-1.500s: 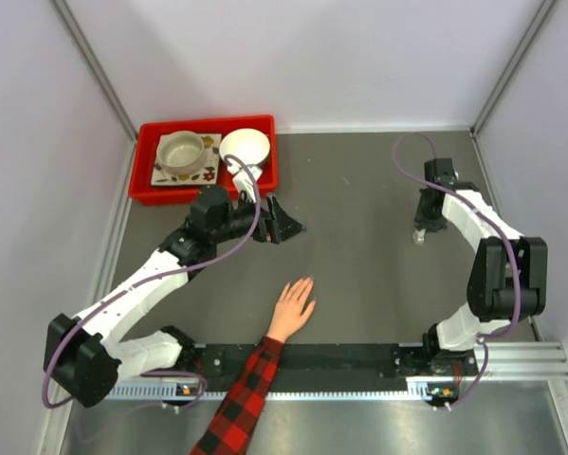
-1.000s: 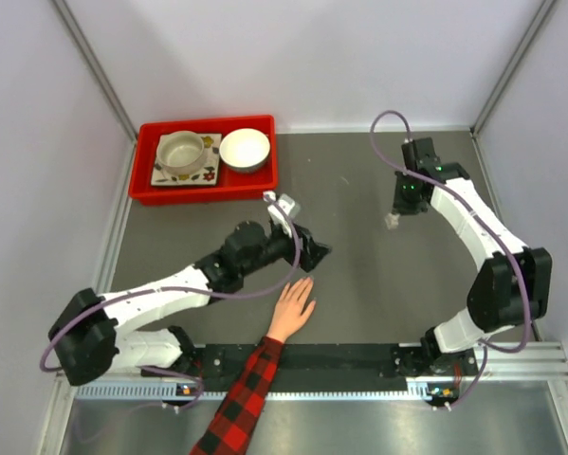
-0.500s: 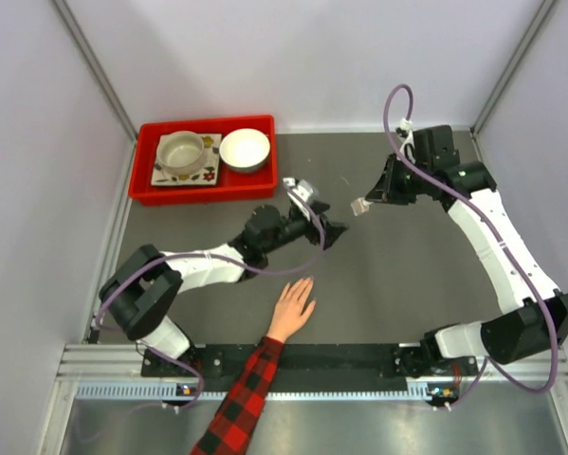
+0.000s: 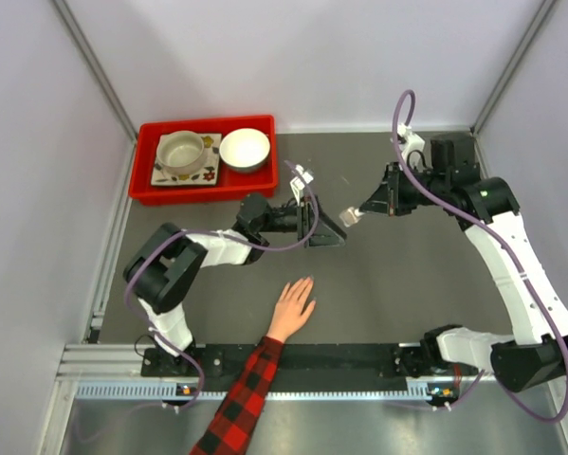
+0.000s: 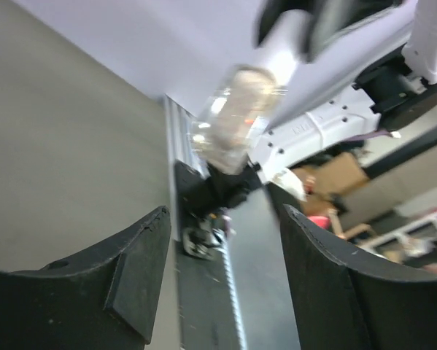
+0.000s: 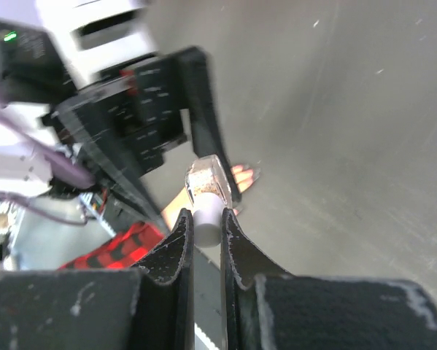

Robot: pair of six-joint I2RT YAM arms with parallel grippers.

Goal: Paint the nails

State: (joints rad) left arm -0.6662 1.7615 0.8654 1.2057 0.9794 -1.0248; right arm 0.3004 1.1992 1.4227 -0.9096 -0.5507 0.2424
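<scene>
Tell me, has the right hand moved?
Yes. The right hand, gripping a small bottle, has swung left, closer to the red tray.

bottle [image 4: 352, 217]: in right claw [image 4: 362, 209], just beside left claw [image 4: 327, 232]
hand [image 4: 293, 305]: nearer the bases than left claw, apart
tray [image 4: 189, 194]: far-left of left claw, bowls [image 4: 247, 149] inside

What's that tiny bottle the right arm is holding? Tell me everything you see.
The little bottle looks like clear glass with pale, pinkish contents and a white cap. The right claw pinches it by the cap, holding it tilted in the air above the grey table, body pointing toward the open left claw, which isn't touching it.
</scene>
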